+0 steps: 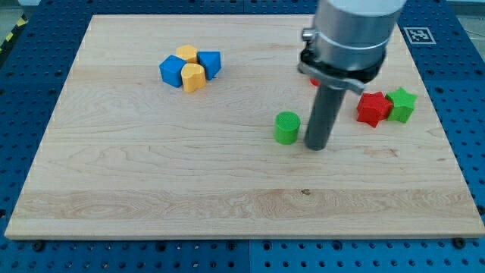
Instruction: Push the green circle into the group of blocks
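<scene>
Green circle just left of my tip, maybe touching; tip behind it for leftward shove toward blue-yellow group. No pincer fitted.

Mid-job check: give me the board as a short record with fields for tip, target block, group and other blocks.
tip: my tip on the board, just to the view's right of the target
target: green circle, apart from the group
group: two blue blocks and two yellow blocks, clustered at the view's upper left
others: red star beside green star, view's right
</scene>
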Controlling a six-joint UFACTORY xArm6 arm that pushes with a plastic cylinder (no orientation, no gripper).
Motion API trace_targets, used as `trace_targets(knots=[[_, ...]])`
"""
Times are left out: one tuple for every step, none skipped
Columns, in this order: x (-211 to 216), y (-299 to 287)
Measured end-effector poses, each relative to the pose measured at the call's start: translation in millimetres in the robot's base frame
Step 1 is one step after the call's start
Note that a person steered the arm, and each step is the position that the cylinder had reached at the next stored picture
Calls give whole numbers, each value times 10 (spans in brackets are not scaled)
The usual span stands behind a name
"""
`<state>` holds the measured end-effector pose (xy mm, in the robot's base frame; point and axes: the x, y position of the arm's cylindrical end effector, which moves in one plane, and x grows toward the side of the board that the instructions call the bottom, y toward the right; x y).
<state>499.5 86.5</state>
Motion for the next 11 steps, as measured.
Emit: trace_targets(knots=[[-254,-706],[-306,-779],[-105,-295],[-237,66],[-570,74],[-637,-293],[-637,-803],[-637,-1241],[-632,-1386],[-403,-1355],[-340,-1437]])
